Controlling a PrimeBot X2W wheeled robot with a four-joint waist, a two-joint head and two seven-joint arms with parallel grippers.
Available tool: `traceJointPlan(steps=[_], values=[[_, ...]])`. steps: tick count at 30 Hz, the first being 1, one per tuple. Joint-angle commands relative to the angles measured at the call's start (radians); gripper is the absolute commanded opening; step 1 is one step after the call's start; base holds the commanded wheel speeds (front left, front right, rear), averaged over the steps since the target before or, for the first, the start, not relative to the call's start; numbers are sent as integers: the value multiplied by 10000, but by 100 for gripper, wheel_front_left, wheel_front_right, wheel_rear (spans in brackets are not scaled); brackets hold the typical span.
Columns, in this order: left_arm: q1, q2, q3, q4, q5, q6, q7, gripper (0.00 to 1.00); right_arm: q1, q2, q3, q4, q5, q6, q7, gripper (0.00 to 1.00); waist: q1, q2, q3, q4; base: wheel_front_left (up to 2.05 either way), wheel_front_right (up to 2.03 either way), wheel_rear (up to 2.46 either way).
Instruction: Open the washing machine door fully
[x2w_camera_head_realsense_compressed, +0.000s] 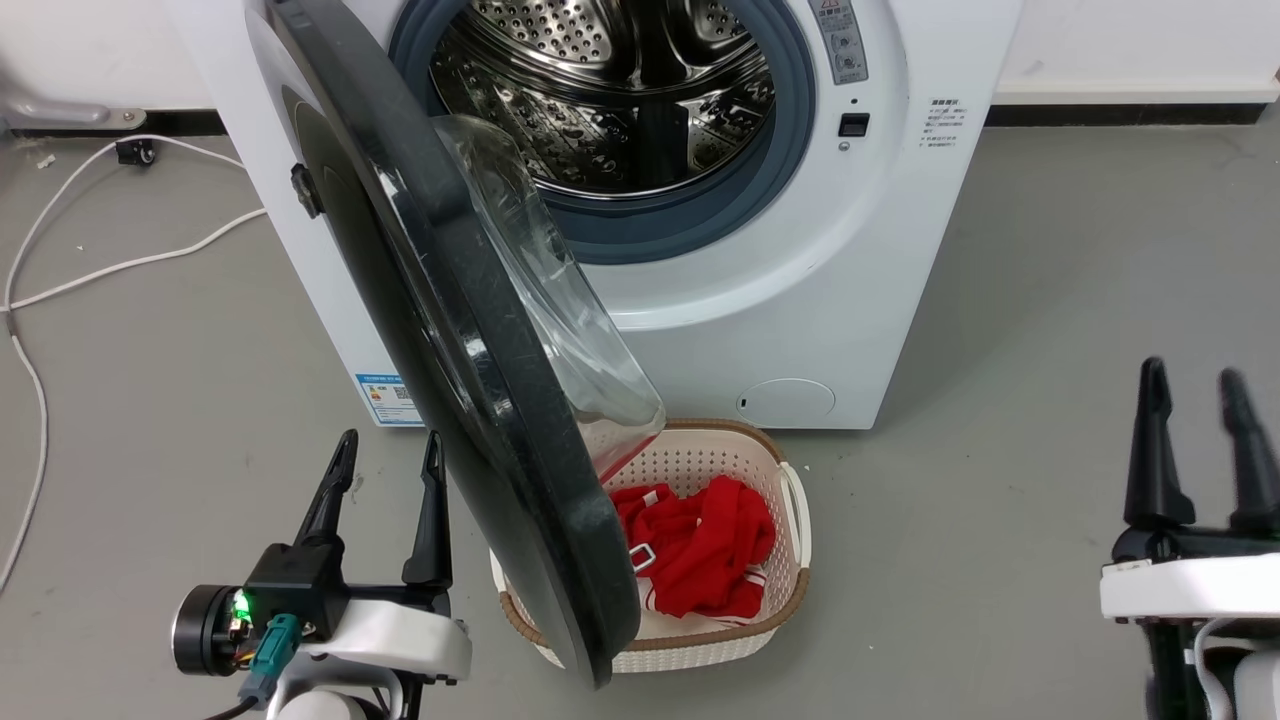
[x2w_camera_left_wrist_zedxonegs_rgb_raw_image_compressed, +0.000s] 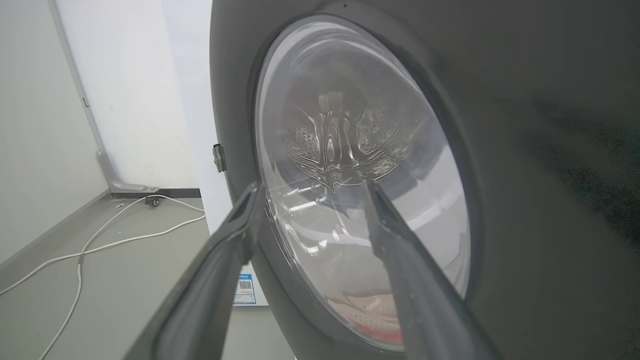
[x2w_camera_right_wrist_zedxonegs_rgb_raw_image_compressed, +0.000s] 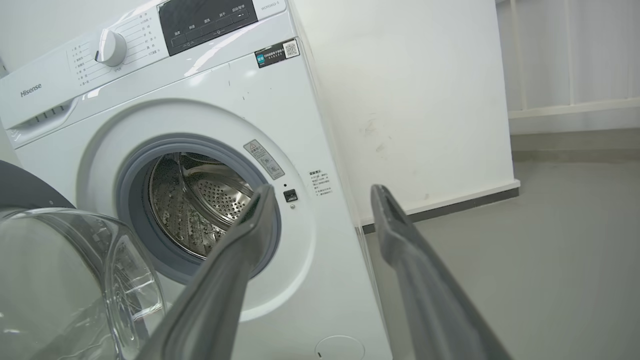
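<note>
**Door at part-swing.** The large round glossy black washing machine door with clear bulging glass centre (x2w_camera_head_realsense_compressed: 470, 400) stands roughly square to the front of the white boxy front-loading washing machine (x2w_camera_head_realsense_compressed: 850, 280). It hangs over a beige perforated laundry basket (x2w_camera_head_realsense_compressed: 795, 500), and the steel drum is exposed. The left end effector (x2w_camera_head_realsense_compressed: 390, 440) is spread wide and empty, just beside the door's outer face; contact cannot be told. The right end effector (x2w_camera_head_realsense_compressed: 1190, 370) is wide, empty and well apart. By judgement about half the swing is done, and the rest, toward the hinge side, is left.
</note>
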Motion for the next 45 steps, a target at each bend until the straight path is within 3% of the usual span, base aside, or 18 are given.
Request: traceJointPlan(steps=[1, 8, 18, 34, 35, 37, 45], values=[[-102, -4, 27, -39, 33, 49, -25, 100, 204, 52, -139, -400, -716, -5, -47, 100, 0, 0, 21, -15, 0, 0, 0], [-156, -4, 157, -63, 102, 12, -25, 100, 769, 202, 175, -2121, -3584, -5, 30, 100, 0, 0, 61, -60, 0, 0, 0], [-181, -4, 173, -140, 223, 5, -25, 100, 1521, 202, 527, -1518, -3271, -7, 152, 100, 0, 0, 112, -50, 0, 0, 0], [-188, -4, 195, -137, 302, -39, -25, 100, 1191, 205, 535, -816, -3136, -7, -30, 100, 0, 0, 118, -63, 0, 0, 0], [-195, -4, 193, -128, 311, -49, -25, 91, 1190, 205, 532, -808, -3131, -7, -36, 100, 0, 0, 118, -62, 0, 0, 0], [-207, -4, 199, -132, 346, -69, -25, 0, 1184, 205, 530, -790, -3115, -7, -49, 100, 0, 0, 120, -63, 0, 0, 0], [-356, -2, 351, -861, 333, 46, -25, 0, 1163, 205, 510, -682, -3054, -7, -69, 100, 0, 0, 127, -56, 0, 0, 0]])
